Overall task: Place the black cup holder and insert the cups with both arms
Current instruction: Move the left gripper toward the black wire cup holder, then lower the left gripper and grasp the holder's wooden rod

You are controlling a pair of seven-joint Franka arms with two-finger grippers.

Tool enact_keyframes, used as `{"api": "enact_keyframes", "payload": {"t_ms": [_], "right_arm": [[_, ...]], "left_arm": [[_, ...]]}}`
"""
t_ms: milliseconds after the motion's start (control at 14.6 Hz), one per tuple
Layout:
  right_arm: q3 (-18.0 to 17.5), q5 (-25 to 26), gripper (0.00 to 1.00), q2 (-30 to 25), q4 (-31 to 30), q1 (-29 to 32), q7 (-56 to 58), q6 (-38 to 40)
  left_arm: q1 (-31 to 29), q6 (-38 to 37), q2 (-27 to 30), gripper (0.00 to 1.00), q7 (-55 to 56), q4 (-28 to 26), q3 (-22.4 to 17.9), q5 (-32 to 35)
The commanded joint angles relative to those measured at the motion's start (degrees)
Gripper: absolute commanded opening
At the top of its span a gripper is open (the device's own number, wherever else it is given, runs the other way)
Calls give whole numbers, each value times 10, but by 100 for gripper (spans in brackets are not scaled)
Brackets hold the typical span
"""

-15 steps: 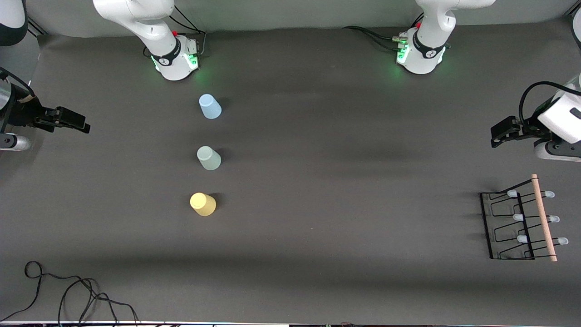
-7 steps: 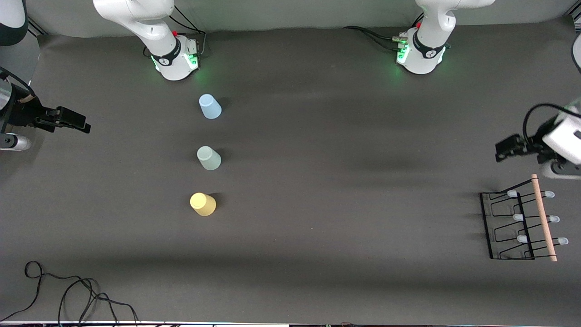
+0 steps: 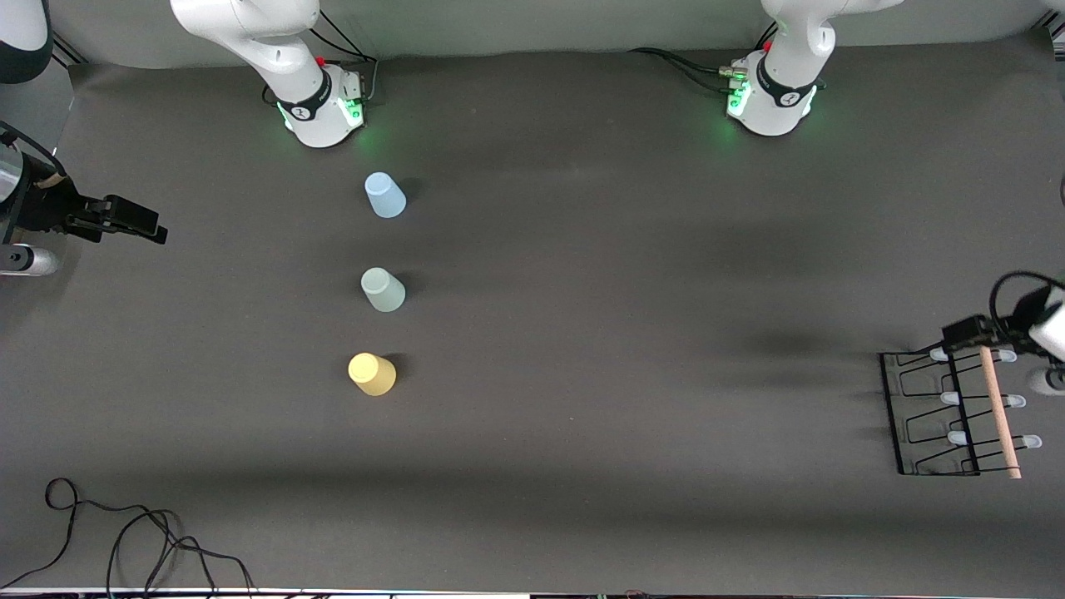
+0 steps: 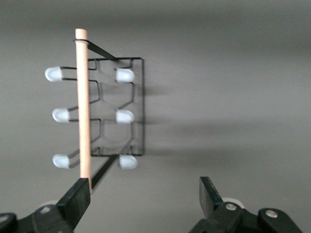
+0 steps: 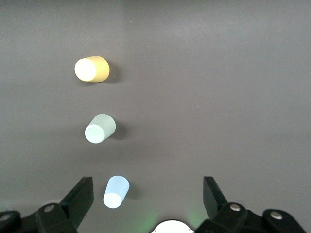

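Observation:
The black cup holder (image 3: 932,412) lies on the table at the left arm's end, with its wooden rod handle (image 3: 997,412) on top and pale capped pegs on both sides. My left gripper (image 3: 969,333) is open over the holder's end nearest the robot bases. In the left wrist view the holder (image 4: 138,109) and rod (image 4: 83,102) show, and one finger (image 4: 77,199) overlaps the rod's end. My right gripper (image 3: 133,220) waits open and empty at the right arm's end. The light blue cup (image 3: 384,195), grey-green cup (image 3: 383,289) and yellow cup (image 3: 372,373) stand in a row; all three show in the right wrist view (image 5: 116,191).
The right arm's base (image 3: 320,108) and the left arm's base (image 3: 770,100) stand at the table's edge farthest from the front camera. A loose black cable (image 3: 125,532) lies near the front corner at the right arm's end.
My left gripper has moved toward the front camera and now hangs over the holder's end. The right arm, the cups and the holder have not moved.

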State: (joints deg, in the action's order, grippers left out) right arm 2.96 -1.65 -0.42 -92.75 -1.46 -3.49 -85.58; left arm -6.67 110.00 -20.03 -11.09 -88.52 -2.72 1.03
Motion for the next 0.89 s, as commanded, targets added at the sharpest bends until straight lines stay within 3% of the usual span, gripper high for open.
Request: {"api": "enact_keyframes", "payload": {"t_ms": [0,274,480,548,617,685,754,822], "right_arm": [[3,-7,100,-4,0,-6,-13,0],[3,-8,100,-4,0,-6,-13,1],[3,-8,100,-3,0,-6,-13,0],[3,-8,100,-3,1,-6,-13,0],[3,-8,100,-3,1,-6,-13,0],[3,-8,100,-3,1,-6,-12,0],[3,-8,100,-4,0,-6,-11,0],[3,-7,100,-3,1,-6,-11,0]], "left_arm": [[-27,11,-79,100,-51,67,3,-2],[-49,105,-134,99,-65,64,5,-2],[-50,112,-149,92,-91,64,5,-2],[-50,114,-150,85,-96,64,5,-3],[-50,113,-150,49,-95,64,5,-4],[-50,111,-150,20,-96,64,5,-4],[-50,110,-150,0,-97,66,5,-4],[-50,109,-150,0,-97,68,5,-4]]}}
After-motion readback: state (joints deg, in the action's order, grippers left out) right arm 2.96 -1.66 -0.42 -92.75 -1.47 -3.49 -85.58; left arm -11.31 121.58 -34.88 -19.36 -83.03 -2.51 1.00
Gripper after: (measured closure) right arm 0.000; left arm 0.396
